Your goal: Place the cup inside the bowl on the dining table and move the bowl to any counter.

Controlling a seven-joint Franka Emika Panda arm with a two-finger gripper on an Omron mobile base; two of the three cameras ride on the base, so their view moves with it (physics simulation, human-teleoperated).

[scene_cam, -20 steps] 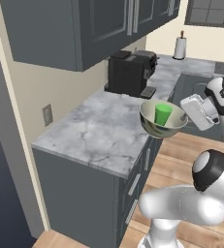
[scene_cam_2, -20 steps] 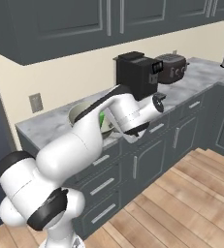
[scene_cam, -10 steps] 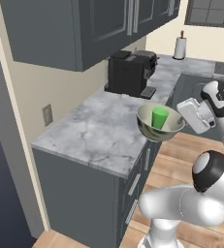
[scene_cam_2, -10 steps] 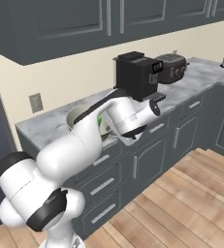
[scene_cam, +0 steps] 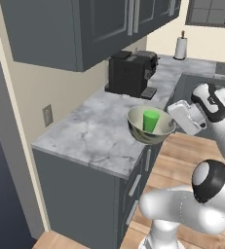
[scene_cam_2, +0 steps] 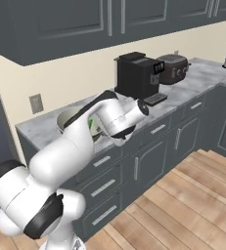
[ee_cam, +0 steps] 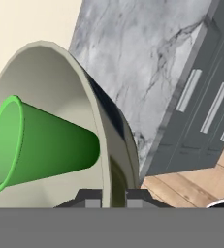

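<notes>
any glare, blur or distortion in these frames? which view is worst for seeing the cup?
Left base view: even light, sharp, cup clear inside the bowl. Right base view: sharp, but the arm covers most of the cup. Hand view: rolled, close-up perspective stretches the cup; soft sheen on the bowl rim, no blur.

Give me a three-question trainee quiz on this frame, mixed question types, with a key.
1. True or false: the cup stands inside the bowl.
2. What does the gripper hold? A) the cup's wall B) the bowl's rim C) nothing
3. Fill in: the black appliance farther back on the counter is a ______ machine.

Key:
1. True. The green cup stands upright in the bowl.
2. B. In the hand view the fingertips sit either side of the bowl's rim, jaws nearly closed on it.
3. Coffee. It stands near the wall, apart from the bowl, which is at the counter's front edge.
</notes>
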